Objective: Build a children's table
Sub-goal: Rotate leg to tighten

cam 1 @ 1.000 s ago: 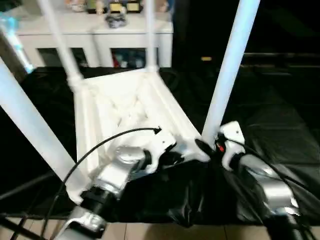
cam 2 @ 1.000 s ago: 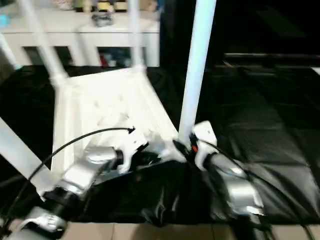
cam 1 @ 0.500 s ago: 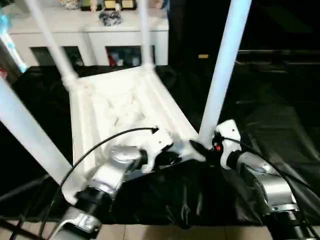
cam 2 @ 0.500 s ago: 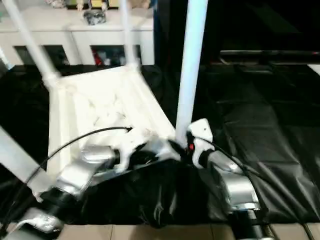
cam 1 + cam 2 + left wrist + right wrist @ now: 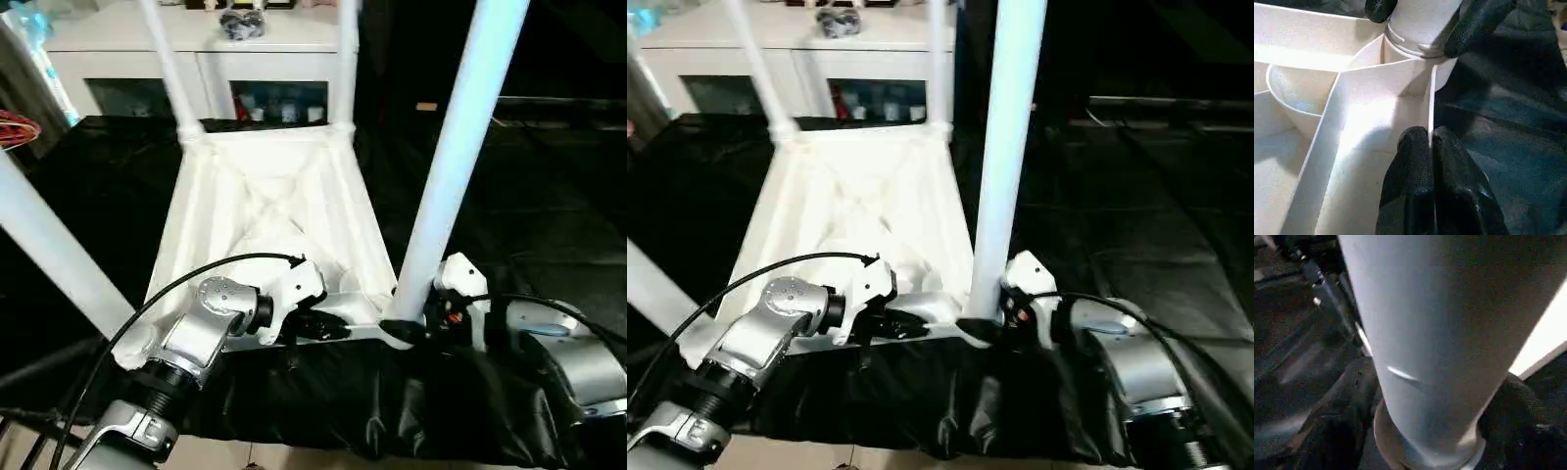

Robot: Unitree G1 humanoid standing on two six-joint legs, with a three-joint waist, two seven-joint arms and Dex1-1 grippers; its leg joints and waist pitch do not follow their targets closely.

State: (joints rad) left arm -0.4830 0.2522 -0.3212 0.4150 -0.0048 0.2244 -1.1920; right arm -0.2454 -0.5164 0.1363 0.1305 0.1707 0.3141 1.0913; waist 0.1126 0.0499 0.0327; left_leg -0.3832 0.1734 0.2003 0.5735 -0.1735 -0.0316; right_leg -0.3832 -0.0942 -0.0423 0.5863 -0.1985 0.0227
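Note:
The children's table (image 5: pixel 265 206) lies upside down on black sheeting, ribbed underside up, with all four white legs standing in their corner sockets. My left gripper (image 5: pixel 333 328) is at the near edge, shut on the thin white side wall (image 5: pixel 1431 142) next to the near-right socket. My right gripper (image 5: pixel 407 328) clasps the foot of the near-right leg (image 5: pixel 456 176), just above its socket. In the right wrist view that leg (image 5: pixel 1420 333) stands between the black fingers (image 5: pixel 1337 426), which press on it from both sides.
A white cabinet (image 5: pixel 196 39) with glass doors and trinkets on top stands behind the table. Black sheeting (image 5: pixel 549 196) covers the work surface, and its front edge hangs down over pale floor (image 5: pixel 294 460). The near-left leg (image 5: pixel 49 245) slants up at picture left.
The whole picture has shifted, so the camera moved. My right forearm now lies lower and further right, with its fingers still at the near-right leg's foot. My left gripper stays on the near wall.

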